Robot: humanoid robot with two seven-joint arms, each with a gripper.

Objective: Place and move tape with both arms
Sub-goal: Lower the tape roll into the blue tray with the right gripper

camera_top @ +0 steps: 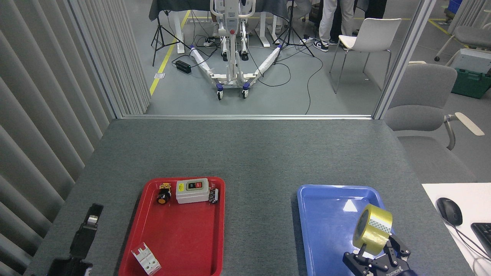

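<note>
The tape (373, 229), a yellow translucent roll, stands on edge and tilted over the right side of the blue tray (326, 214). My right gripper (378, 252) comes up from the bottom edge and is shut on the roll's lower rim, black fingers (397, 250) on either side. My left gripper (89, 225) is up in the air at the far left, off the red tray (184, 237), over the grey table. It shows only as a dark narrow shape, so its opening is unclear; nothing is in it.
The red tray holds a grey switch box (191, 190), a yellow-black push button (163, 194) and a white breaker (145, 260). A mouse (449, 211) and keyboard (484, 233) lie on a white desk at right. A grey chair (422, 111) stands beyond the table's right corner.
</note>
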